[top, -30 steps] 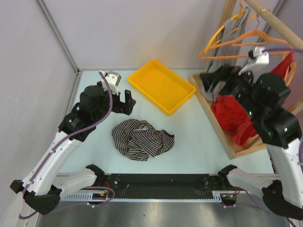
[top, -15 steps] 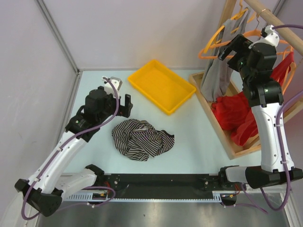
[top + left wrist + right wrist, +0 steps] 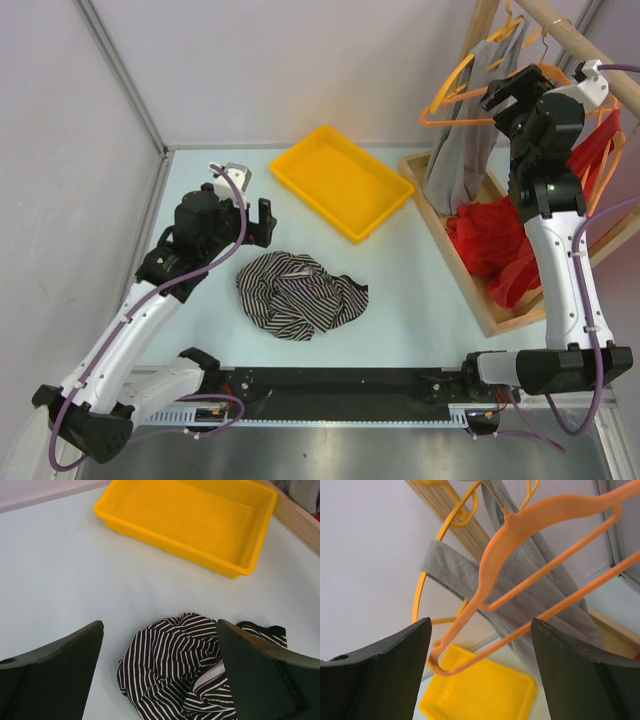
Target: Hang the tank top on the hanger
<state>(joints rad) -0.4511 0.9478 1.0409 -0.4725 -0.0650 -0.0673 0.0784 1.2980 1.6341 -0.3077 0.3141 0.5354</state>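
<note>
**Left gripper.** We see the left gripper [image 3: 263,217] with its jaws spread as wide as they go, holding nothing and touching nothing. It hangs above the table [image 3: 420,300], just behind the tank top [image 3: 300,295]. In the left wrist view the left gripper [image 3: 159,625] frames the upper part of the tank top [image 3: 185,670] between its two dark fingers [image 3: 55,675], clear of the cloth.

**Right gripper.** We find the right gripper [image 3: 508,92] raised to the wooden rail [image 3: 570,25] at the far right. Its jaws stand well apart. In the right wrist view the right gripper [image 3: 481,625] has the lower bars of the hanger [image 3: 520,522] passing through the gap between its fingers [image 3: 395,670]. The hanger's rounded corner lies just beside the left finger; we cannot tell whether they touch. Nothing is clamped.

**Tank top.** It lies on the table in a crumpled heap, its thin black-and-white stripes running in many directions and a dark edge showing among the folds. It sits in front of the yellow tray [image 3: 335,175], apart from it.

**Hanger.** The hanger [image 3: 462,120] is orange, bare of clothing, and hangs at the rail. A grey garment [image 3: 455,160] hangs right behind it, and a red cloth [image 3: 490,240] is heaped below.
</note>
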